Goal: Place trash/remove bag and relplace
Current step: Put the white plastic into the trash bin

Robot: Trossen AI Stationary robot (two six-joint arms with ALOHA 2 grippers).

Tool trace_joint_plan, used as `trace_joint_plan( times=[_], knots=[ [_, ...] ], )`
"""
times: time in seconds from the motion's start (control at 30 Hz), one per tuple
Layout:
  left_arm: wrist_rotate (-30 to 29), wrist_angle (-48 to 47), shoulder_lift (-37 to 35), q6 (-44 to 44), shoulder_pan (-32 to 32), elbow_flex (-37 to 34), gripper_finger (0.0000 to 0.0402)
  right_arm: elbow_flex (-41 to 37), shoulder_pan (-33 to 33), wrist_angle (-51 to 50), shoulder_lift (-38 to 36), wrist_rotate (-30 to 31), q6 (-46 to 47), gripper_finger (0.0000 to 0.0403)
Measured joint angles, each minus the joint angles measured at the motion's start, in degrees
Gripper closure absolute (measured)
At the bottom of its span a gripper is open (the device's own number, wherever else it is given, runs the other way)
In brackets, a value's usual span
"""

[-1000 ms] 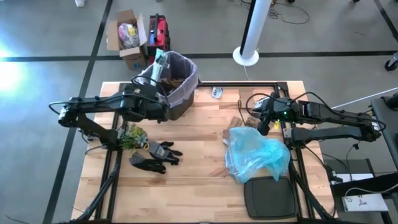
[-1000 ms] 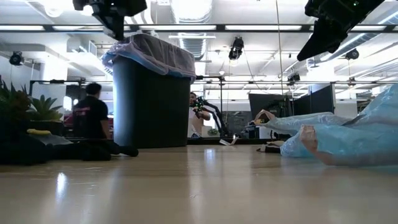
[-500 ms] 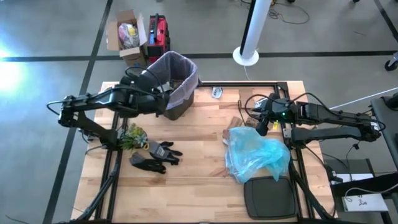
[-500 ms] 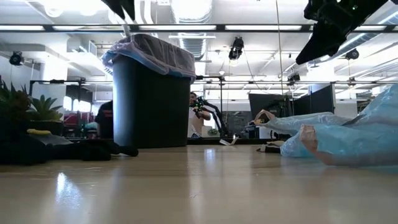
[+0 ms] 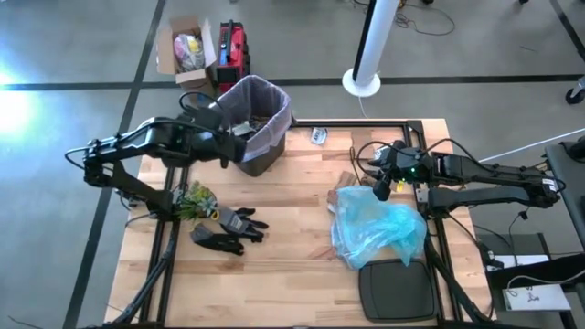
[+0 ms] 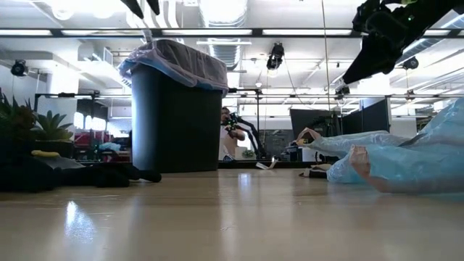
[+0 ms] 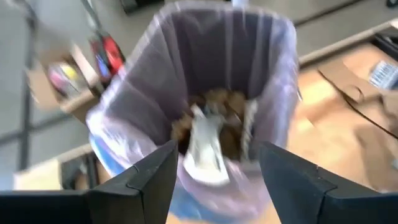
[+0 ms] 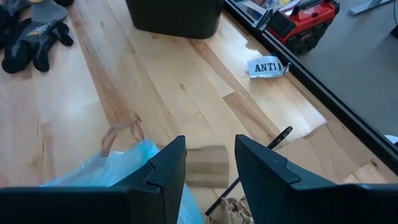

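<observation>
Left hand (image 7: 214,171) hangs over the bin, fingers apart and empty, trash (image 7: 214,134) sitting in the bag (image 7: 118,134) right below. Right hand (image 8: 210,165), fingers apart, hovers above a cardboard scrap (image 8: 207,165).

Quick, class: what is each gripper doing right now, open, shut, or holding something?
Left gripper: open, empty, above the lined bin.
Right gripper: open, empty, above a brown scrap by the blue bag.

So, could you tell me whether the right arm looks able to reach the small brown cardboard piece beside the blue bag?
Probably yes. The right gripper hangs open well above the cardboard piece, which lies uncovered on the table beside the blue bag; nothing sits between them.
</observation>
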Motion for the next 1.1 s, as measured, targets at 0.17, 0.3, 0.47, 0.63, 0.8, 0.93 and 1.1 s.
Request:
trace_joint_plan(
  times=[0.17, 0.3, 0.47, 0.63, 0.8, 0.93, 1.1],
  knots=[
    [6.0, -1.4, -0.8, -6.3, 4.4, -0.3, 0.0221, 0.0, 0.0, 0.4, 0.2, 0.0, -0.9, 0.0287],
    [11.5, -1.4, -1.2, -5.9, 10.2, -0.5, 0.0247, 0.0, 0.0, 1.6, 0.3, 0.0, -0.8, 0.0295],
    [20.8, 2.3, -0.3, -0.6, 16.6, -2.6, 0.0276, 0.0, 0.0, 1.8, 0.3, 0.0, -0.1, 0.0302],
    [21.5, 9.4, 2.6, 5.9, 19.3, -2.9, 0.0299, 0.0, 0.0, 1.8, 0.3, -1.6, 1.1, 0.0296],
    [21.5, 14.2, 4.7, 10.2, 20.1, -2.9, 0.0313, 0.0, 0.0, 1.3, 0.3, -3.1, 2.4, 0.0283],
    [21.5, 14.2, 6.3, 11.6, 20.9, -2.9, 0.0320, 0.0, 0.0, 1.2, 0.3, -3.2, 3.0, 0.0274],
    [21.6, 14.3, 6.9, 12.2, 21.3, -2.9, 0.0324, 0.0, 0.0, 1.2, 0.3, -3.2, 3.1, 0.0268]
  ],
)
